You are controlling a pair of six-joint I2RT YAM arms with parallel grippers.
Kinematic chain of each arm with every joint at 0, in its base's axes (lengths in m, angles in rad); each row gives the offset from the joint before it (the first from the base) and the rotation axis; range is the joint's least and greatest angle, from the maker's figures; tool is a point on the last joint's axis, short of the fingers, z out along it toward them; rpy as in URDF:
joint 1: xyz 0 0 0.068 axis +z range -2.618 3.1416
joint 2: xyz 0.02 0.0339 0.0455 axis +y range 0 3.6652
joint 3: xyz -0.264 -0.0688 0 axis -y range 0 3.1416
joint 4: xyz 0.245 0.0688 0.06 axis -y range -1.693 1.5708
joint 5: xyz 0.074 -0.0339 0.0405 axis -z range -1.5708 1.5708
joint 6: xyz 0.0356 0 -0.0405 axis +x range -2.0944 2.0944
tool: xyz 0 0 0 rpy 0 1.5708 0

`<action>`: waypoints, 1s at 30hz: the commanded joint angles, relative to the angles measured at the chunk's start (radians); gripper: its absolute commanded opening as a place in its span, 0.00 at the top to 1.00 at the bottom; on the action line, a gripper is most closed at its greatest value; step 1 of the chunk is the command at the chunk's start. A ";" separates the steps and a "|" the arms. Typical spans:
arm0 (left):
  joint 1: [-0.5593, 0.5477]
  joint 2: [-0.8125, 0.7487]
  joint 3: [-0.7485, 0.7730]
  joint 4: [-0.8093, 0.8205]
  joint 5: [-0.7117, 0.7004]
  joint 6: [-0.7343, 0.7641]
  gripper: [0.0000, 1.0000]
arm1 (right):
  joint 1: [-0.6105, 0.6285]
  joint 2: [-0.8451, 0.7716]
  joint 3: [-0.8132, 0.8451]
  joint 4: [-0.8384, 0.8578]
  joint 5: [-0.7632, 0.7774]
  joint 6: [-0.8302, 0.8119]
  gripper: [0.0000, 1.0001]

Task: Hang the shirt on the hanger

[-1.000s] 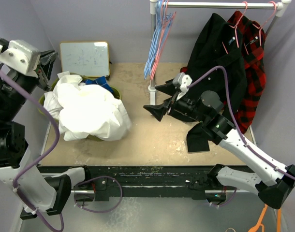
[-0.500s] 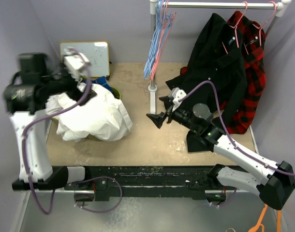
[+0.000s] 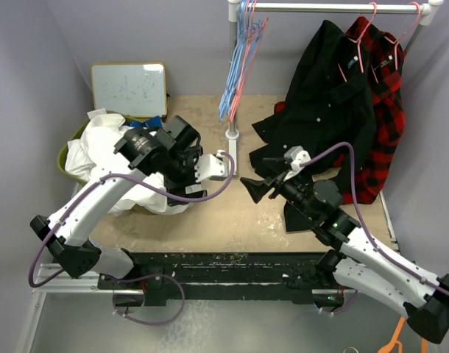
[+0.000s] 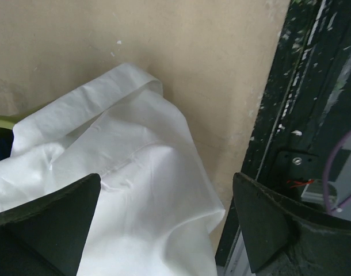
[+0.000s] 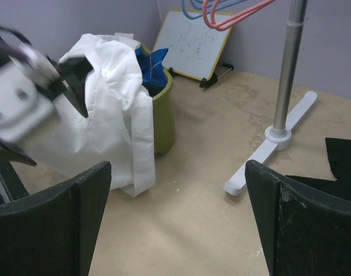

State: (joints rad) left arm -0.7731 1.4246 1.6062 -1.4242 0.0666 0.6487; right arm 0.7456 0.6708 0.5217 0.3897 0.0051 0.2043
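Observation:
The white shirt (image 3: 107, 158) lies crumpled over a green basket (image 3: 65, 156) at the left of the table, and one fold hangs down the basket's side (image 5: 132, 135). My left gripper (image 3: 182, 179) hovers over the pile's right edge, pointing down. In the left wrist view it (image 4: 167, 178) is open, with shirt cloth (image 4: 135, 190) beneath it and nothing between the fingers. My right gripper (image 3: 255, 176) is open above bare table at the middle (image 5: 176, 167), facing the shirt. The pink hanger (image 3: 252, 40) hangs among blue ones on the rack rail (image 5: 239, 14).
The white rack pole (image 3: 232, 88) stands on the table behind both grippers. A black shirt (image 3: 335, 95) and a plaid shirt (image 3: 386, 110) hang at the right on pink hangers. A whiteboard (image 3: 129, 88) leans on the back wall. The table's black front rail (image 4: 313, 115) runs beside the shirt.
My left arm has swung from high at the far left, across the shirt pile, to its right edge. My right gripper has drawn back a little to the right, still open.

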 commanded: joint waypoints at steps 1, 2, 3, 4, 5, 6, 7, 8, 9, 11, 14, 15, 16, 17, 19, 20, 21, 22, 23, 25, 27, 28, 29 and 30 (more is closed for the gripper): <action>-0.017 -0.005 -0.138 0.072 -0.184 0.032 0.01 | -0.002 -0.060 -0.024 -0.006 0.057 0.063 0.00; -0.017 -0.004 -0.159 0.087 -0.195 0.032 0.01 | -0.002 -0.061 -0.023 -0.012 0.063 0.074 0.00; -0.017 -0.004 -0.178 0.109 -0.207 0.031 0.01 | -0.002 -0.061 -0.022 -0.015 0.065 0.075 0.00; -0.017 -0.005 -0.202 0.131 -0.228 0.030 0.01 | -0.003 -0.057 -0.018 -0.019 0.065 0.075 0.00; -0.017 -0.008 -0.228 0.163 -0.259 0.029 0.01 | -0.002 -0.051 -0.014 -0.022 0.066 0.074 0.00; -0.016 -0.011 -0.254 0.201 -0.299 0.030 0.01 | -0.002 -0.044 -0.009 -0.028 0.071 0.073 0.00; -0.017 -0.012 -0.280 0.233 -0.334 0.032 0.01 | -0.001 -0.036 -0.007 -0.034 0.084 0.069 0.00; -0.017 -0.015 -0.302 0.267 -0.363 0.034 0.03 | -0.001 -0.030 -0.004 -0.035 0.094 0.065 0.00; -0.017 -0.016 -0.318 0.292 -0.384 0.032 0.14 | -0.001 -0.023 -0.004 -0.028 0.094 0.064 0.00; -0.017 -0.018 -0.313 0.322 -0.400 0.023 0.61 | -0.002 -0.012 -0.007 -0.013 0.092 0.076 0.00; -0.017 -0.032 -0.206 0.282 -0.361 0.005 1.00 | -0.001 -0.006 -0.021 0.016 0.090 0.099 0.00; -0.016 -0.036 -0.141 0.250 -0.331 -0.002 1.00 | 0.000 -0.007 -0.027 0.032 0.083 0.099 0.00; -0.015 -0.042 -0.067 0.216 -0.295 -0.008 1.00 | 0.000 -0.011 -0.036 0.050 0.075 0.094 0.00; -0.013 -0.053 0.020 0.186 -0.259 -0.013 1.00 | 0.000 -0.016 -0.045 0.076 0.059 0.079 0.00; -0.009 -0.076 0.190 0.114 -0.168 -0.011 1.00 | 0.001 -0.034 -0.078 0.175 0.012 0.014 0.00; -0.009 -0.094 0.265 0.092 -0.133 -0.006 1.00 | 0.002 -0.038 -0.098 0.233 -0.009 -0.031 0.00; -0.009 -0.112 0.327 0.072 -0.103 -0.002 1.00 | 0.003 -0.033 -0.101 0.276 -0.012 -0.070 0.00; -0.004 -0.130 0.391 0.045 -0.071 0.004 1.00 | 0.003 -0.017 -0.089 0.308 -0.014 -0.121 0.00; 0.007 -0.149 0.437 0.019 -0.043 0.014 1.00 | 0.003 0.011 -0.064 0.320 -0.022 -0.182 0.00; 0.051 -0.203 0.468 -0.006 -0.009 0.045 1.00 | 0.003 0.105 0.015 0.313 -0.011 -0.301 0.00; 0.094 -0.269 0.440 -0.016 0.004 0.078 1.00 | 0.003 0.209 0.110 0.286 -0.013 -0.443 0.00; 0.118 -0.301 0.417 -0.016 0.002 0.094 1.00 | 0.002 0.254 0.150 0.291 -0.019 -0.519 0.00; 0.134 -0.327 0.395 -0.014 -0.009 0.101 1.00 | 0.002 0.296 0.179 0.312 -0.022 -0.586 0.00; 0.145 -0.348 0.376 -0.013 -0.015 0.106 1.00 | 0.001 0.327 0.198 0.354 -0.019 -0.659 0.00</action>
State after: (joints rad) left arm -0.6788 1.1435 2.0361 -1.3605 0.0044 0.6975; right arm 0.7460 0.8864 0.5953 0.5980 0.0044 -0.1108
